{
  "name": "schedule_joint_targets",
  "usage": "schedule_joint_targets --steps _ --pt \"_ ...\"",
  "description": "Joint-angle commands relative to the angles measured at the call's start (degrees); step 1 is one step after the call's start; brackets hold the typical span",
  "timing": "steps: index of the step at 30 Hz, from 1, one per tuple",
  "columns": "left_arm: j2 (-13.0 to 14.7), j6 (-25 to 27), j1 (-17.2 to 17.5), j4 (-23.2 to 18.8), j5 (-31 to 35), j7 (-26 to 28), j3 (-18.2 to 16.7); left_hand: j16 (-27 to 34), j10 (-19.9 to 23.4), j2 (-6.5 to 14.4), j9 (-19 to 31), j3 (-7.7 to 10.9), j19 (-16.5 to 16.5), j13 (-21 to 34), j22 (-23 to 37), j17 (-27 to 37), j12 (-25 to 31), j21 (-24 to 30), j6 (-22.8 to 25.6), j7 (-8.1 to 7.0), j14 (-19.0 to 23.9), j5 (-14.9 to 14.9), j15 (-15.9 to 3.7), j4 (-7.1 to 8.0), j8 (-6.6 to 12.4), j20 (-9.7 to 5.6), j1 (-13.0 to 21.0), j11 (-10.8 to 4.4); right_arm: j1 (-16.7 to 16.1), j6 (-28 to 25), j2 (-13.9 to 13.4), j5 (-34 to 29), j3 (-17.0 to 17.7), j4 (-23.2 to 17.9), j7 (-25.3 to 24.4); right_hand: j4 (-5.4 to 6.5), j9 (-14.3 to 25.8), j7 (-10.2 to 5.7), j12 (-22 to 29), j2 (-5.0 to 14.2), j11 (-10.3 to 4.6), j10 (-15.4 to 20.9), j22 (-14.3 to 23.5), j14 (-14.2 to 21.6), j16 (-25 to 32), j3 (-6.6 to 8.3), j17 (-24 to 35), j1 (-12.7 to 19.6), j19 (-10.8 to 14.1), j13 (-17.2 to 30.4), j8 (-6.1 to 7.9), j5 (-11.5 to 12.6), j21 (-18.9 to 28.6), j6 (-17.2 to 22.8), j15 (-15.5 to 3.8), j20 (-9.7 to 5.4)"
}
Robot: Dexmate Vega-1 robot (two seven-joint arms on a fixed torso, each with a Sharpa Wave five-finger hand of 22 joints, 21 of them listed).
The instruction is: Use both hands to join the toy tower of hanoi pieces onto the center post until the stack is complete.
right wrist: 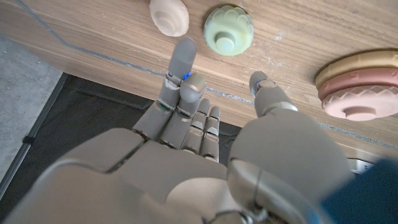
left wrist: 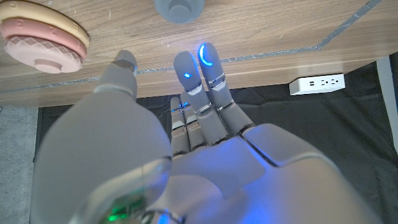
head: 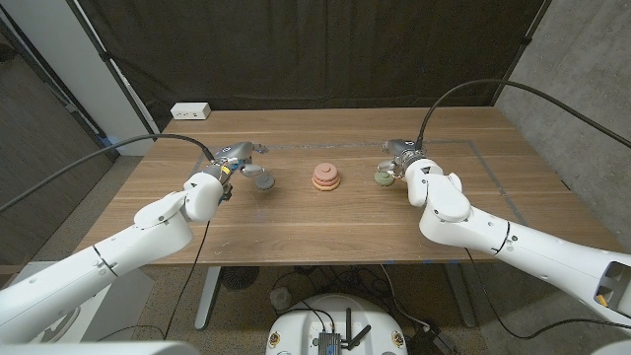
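On the middle of the wooden table stands the post with a yellow ring and pink rings stacked on it (head: 326, 177) (left wrist: 40, 43) (right wrist: 360, 87). A grey-blue piece (head: 262, 178) (left wrist: 179, 9) lies on the table to its left, just ahead of my left hand (head: 235, 158) (left wrist: 186, 149), whose fingers are stretched out and hold nothing. A green piece (head: 381, 177) (right wrist: 228, 30) lies to the right of the stack, and a cream piece (right wrist: 169, 16) lies beside it. My right hand (head: 406, 158) (right wrist: 205, 155) hovers by them, fingers apart, touching neither.
A white power strip (head: 190, 111) (left wrist: 317, 83) lies at the table's far left edge. A taped line (head: 488, 163) marks a rectangle on the tabletop. Dark curtains hang behind the table.
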Motion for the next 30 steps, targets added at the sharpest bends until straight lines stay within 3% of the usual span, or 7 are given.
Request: schedule_joint_targets --steps 1,30 --pt "0.42 0.46 0.22 -0.47 -0.57 0.15 -0.02 0.18 0.88 0.44 0.01 0.35 0.58 0.17 0.14 0.14 0.13 0.22 0.74 0.07 0.51 0.32 -4.31 0.29 -0.08 -7.78 -0.12 -0.04 2.13 -1.05 1.08 -0.60 -1.78 2.52 3.47 -0.05 0.10 0.11 -0.05 -0.30 0.01 -0.17 0.08 -0.42 -0.43 0.13 -0.02 0.59 -0.39 0.15 -0.30 -0.08 -0.15 -0.47 -3.98 -5.11" --pt "1.06 0.64 0.90 -0.96 -1.30 0.75 -0.18 0.29 1.36 0.85 0.07 0.70 0.60 0.30 0.13 0.29 0.20 0.16 1.50 0.22 0.63 0.48 -4.32 0.26 -0.13 -7.79 -0.22 -0.07 6.20 -2.89 2.81 2.02 -5.55 7.46 5.80 0.11 0.04 0.80 0.17 -0.38 0.67 -1.14 0.16 -0.96 -1.36 -0.08 -0.26 0.84 -0.85 -0.21 -0.08 -0.37 -0.14 -0.69 -4.00 -5.08"
